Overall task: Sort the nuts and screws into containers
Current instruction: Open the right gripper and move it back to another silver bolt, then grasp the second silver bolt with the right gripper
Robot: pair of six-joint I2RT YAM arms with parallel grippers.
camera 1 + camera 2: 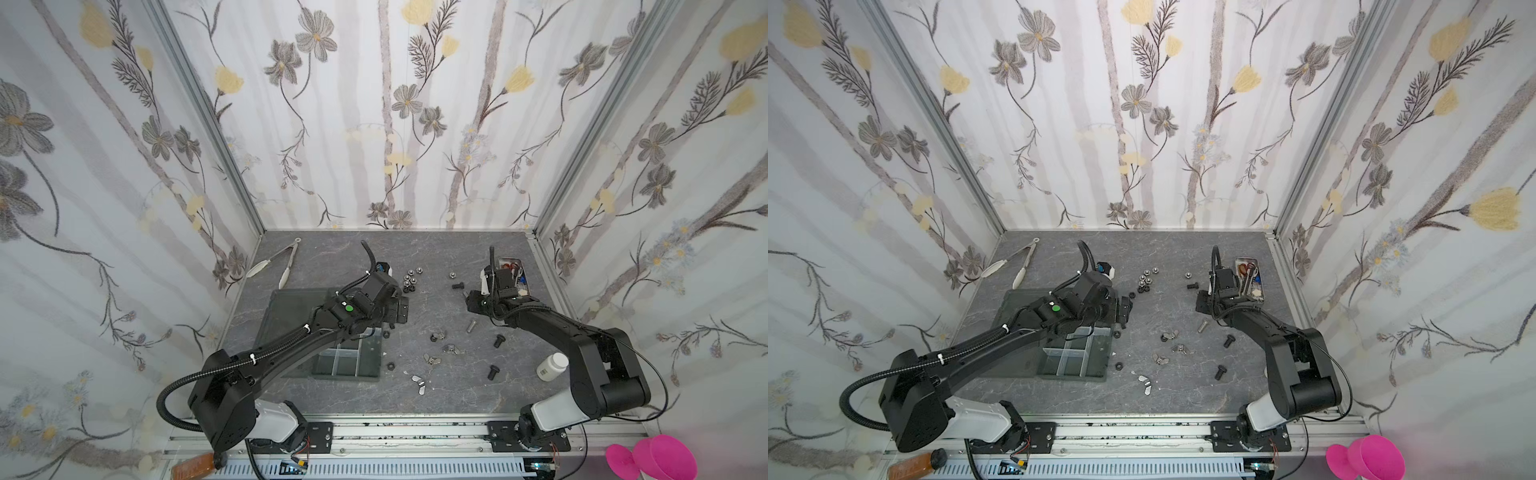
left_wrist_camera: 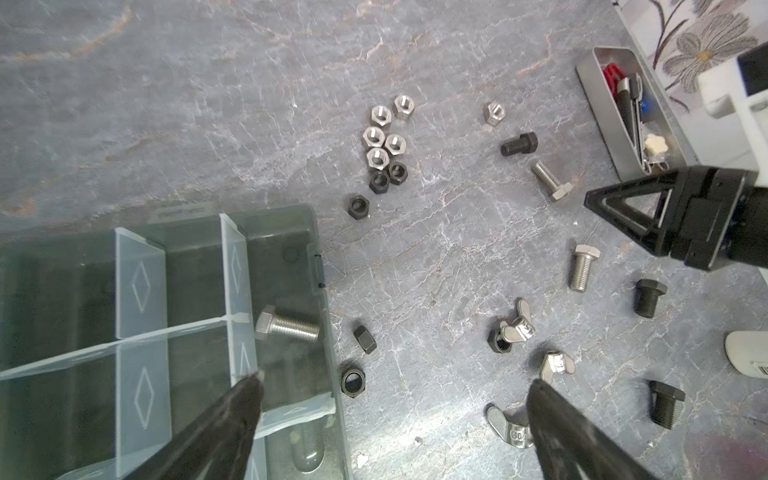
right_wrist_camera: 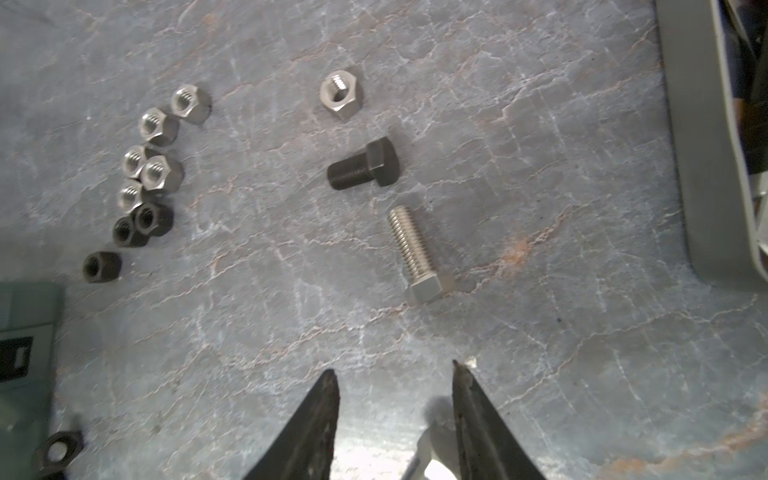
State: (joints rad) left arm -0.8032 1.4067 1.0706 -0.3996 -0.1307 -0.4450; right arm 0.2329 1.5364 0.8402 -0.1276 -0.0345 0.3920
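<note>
In a top view the left hand (image 1: 401, 309) hangs over the containers' (image 1: 347, 365) far right corner, near the counter's (image 1: 332, 399) middle. The right hand (image 1: 471, 301) stoops low toward the far right edge.

Left wrist: the left hand is spread wide and empty. The boxed screw (image 2: 286, 328), probably its delivery, lies in an edge cell.

Right wrist: the right hand is half-spread and empty, lined up on a loose silver screw (image 3: 419, 253) near the nuts (image 3: 153, 166).

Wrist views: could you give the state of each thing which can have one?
left gripper, open and empty.
right gripper, open and empty.
organiser tray, uncovered, a silver bolt inside.
silver bolt, lying on its side in the tray.
metal tin, uncovered, tools inside.
silver hex nuts, loose on the table, unsorted.
</note>
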